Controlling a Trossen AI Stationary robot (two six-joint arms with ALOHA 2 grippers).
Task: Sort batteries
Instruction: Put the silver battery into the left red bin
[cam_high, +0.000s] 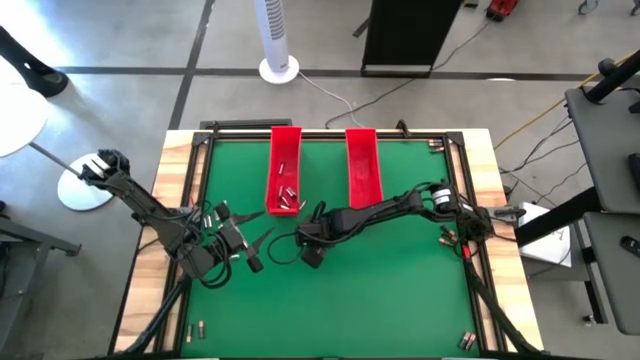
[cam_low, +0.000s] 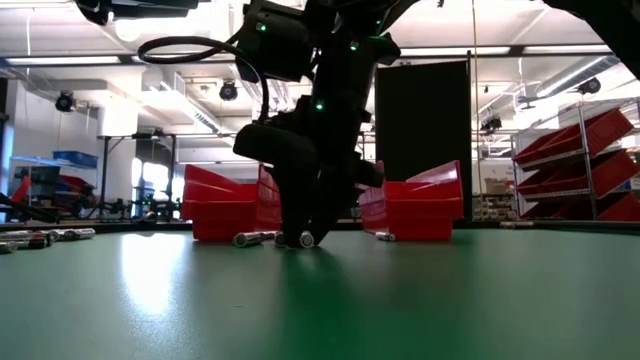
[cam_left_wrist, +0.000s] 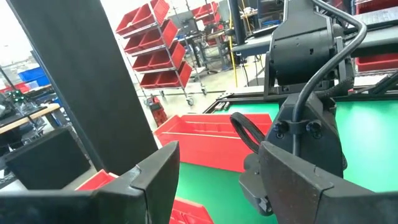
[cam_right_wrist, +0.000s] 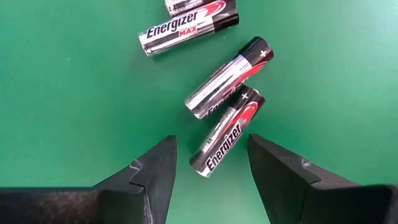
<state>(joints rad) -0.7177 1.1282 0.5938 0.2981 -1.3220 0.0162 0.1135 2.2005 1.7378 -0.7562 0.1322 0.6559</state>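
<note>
Fingers (cam_right_wrist: 158, 171) open astride battery (cam_right_wrist: 227, 140)

We see a green surface (cam_high: 400, 290) with wooden edges. Two red trays (cam_high: 286, 168) lie on it at upper centre of the high view. Batteries (cam_right_wrist: 227, 138) lie loose on the green mat; more (cam_high: 193, 328) rest at its lower corners.

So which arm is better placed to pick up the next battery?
The right. Its open claw hangs straight over a loose battery lying between its fingers, while the left claw points level across the mat, holding nothing.
</note>
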